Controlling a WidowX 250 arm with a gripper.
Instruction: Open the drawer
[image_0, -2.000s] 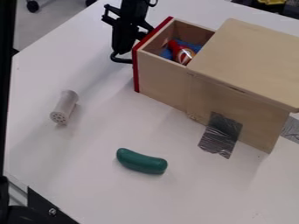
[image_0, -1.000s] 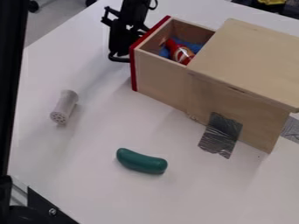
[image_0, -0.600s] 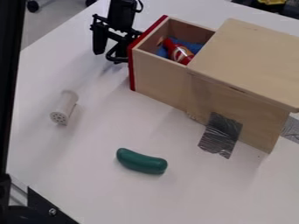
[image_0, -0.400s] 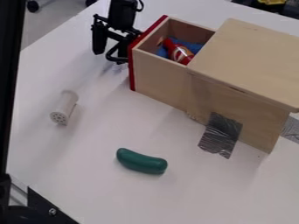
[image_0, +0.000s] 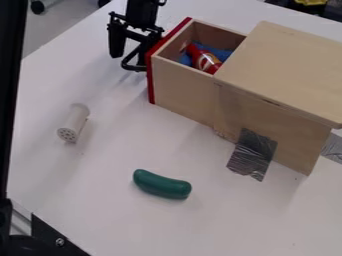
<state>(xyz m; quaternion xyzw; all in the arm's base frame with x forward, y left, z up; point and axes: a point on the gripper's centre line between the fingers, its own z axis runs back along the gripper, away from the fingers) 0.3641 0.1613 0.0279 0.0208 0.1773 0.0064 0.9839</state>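
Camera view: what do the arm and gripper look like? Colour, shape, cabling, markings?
Arm: black, thick and blocky above the gripper, with a thin dark cable looping out at its side near the top edge of the view. Gripper: also black, a crossbar frame with angular joints and two slim fingers. I can't make out any markings on either.

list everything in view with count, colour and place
box: 1, light wood, right
drawer: 1, wood, red front, partly out
red item: 1, red, in drawer
blue item: 1, blue, in drawer
curved toy: 1, green, table front
shaker: 1, pale grey, table left
tape: 2, silver, box side, right edge
table: 1, white, centre
wheels: 2, dark, top left
yellow item: 1, yellow, top right
frame: 1, black, left edge
arm: 1, black, top
tool: 1, black, beside drawer front
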